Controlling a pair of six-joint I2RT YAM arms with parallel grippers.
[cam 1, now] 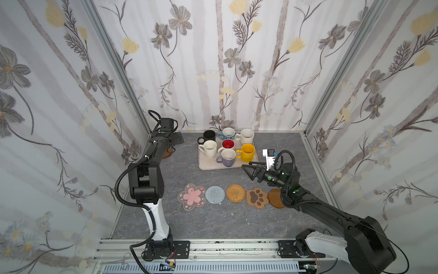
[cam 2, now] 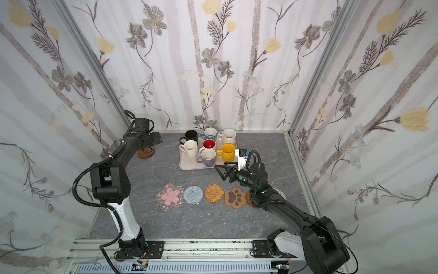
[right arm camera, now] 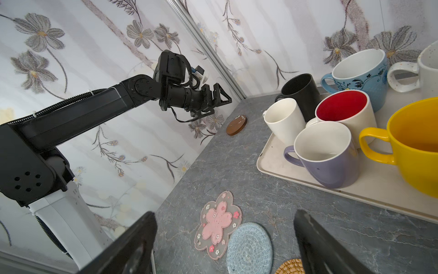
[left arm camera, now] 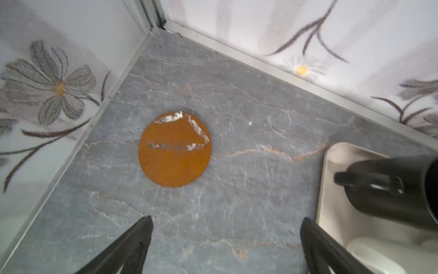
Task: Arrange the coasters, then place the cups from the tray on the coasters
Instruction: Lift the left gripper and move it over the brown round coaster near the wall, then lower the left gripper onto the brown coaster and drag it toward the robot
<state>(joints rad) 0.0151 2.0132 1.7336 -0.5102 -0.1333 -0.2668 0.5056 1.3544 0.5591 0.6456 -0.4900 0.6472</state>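
Plainly, the brown wooden disc is found flat on the marbled grey surface, off the far left corner of the tray and directly ahead of the left pincer, whose jaws are spread wide and empty. The disc is round, thin and white-scuffed, so no long axis is presented. The right pincer, likewise parted, is seen by the tray's near right corner, farther off.

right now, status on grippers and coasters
Left gripper open, empty, by round brown wooden coaster. Right gripper open, empty. All mugs on cream rectangular tray. Nothing blocking.
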